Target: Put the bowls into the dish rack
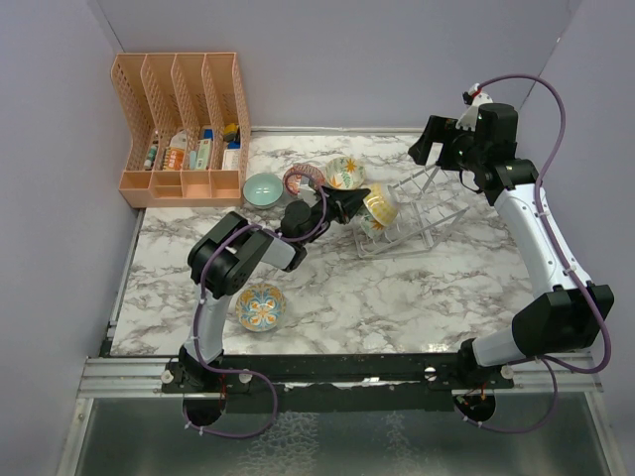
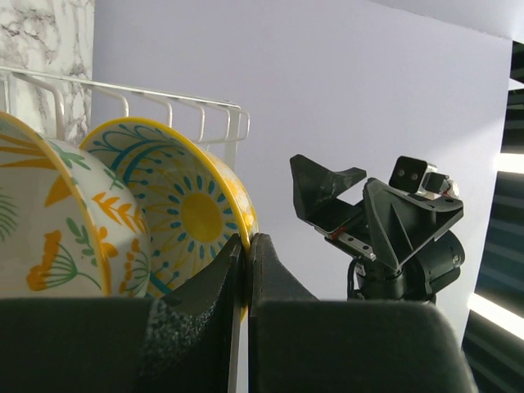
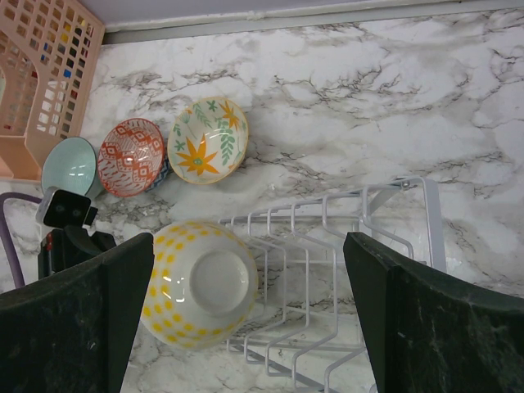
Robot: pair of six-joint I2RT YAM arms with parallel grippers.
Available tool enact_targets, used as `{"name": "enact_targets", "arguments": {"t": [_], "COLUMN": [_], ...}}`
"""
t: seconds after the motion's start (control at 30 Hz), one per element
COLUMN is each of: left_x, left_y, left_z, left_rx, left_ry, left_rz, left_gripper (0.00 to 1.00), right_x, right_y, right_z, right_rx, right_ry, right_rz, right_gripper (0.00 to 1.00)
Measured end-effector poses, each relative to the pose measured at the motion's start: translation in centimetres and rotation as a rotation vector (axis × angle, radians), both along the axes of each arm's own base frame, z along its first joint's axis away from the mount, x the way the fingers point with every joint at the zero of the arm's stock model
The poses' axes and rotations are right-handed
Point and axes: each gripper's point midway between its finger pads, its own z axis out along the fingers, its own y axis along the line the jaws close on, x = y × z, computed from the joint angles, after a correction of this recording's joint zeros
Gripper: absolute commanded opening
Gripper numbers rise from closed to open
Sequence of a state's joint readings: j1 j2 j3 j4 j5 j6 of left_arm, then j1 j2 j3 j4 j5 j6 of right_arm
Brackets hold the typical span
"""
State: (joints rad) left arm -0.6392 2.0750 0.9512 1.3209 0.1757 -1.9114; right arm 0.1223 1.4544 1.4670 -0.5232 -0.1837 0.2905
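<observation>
My left gripper (image 1: pixel 349 204) is shut on the rim of a yellow bowl (image 1: pixel 379 206) with a blue sun pattern inside (image 2: pixel 192 217), held on edge at the left end of the wire dish rack (image 1: pixel 422 203). A second floral bowl (image 2: pixel 57 237) stands right beside it. From above, the held bowl shows a yellow-dotted outside (image 3: pixel 201 282) in the rack (image 3: pixel 344 246). My right gripper (image 1: pixel 437 149) is open and empty, high above the rack (image 3: pixel 250 274). A teal bowl (image 1: pixel 263 188), a red-patterned bowl (image 1: pixel 303 178) and a floral bowl (image 1: pixel 344 171) sit behind the left gripper.
A blue-and-orange bowl (image 1: pixel 261 307) sits alone near the front left of the marble table (image 1: pixel 417 297). An orange slotted organizer (image 1: pixel 184 129) with small items stands at the back left. Purple walls close in the back and sides.
</observation>
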Motion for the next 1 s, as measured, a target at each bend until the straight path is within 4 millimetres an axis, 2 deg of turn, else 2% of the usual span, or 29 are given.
{"name": "enact_targets", "arguments": {"t": [0.27, 0.43, 0.9, 1.0], "left_x": [-0.3, -0.5, -0.4, -0.2], "left_y": [-0.3, -0.7, -1.5, -1.9], "left_z": [-0.7, -0.9, -1.4, -1.3], "left_rx": [0.021, 0.033, 0.066, 0.075], "left_ry": [0.009, 0.003, 0.015, 0.014], "left_rz": [-0.028, -0.047, -0.083, -0.094], "left_gripper": [0.00, 0.07, 0.18, 0.24], "right_x": [0.0, 0.0, 0.0, 0.0], "right_y": [0.0, 0.0, 0.1, 0.1], "right_z": [0.0, 0.0, 0.0, 0.0], "right_rx": [0.000, 0.001, 0.002, 0.002], "right_ry": [0.000, 0.000, 0.000, 0.000], "right_rz": [0.001, 0.001, 0.004, 0.005], "right_gripper": [0.99, 0.99, 0.99, 0.99]}}
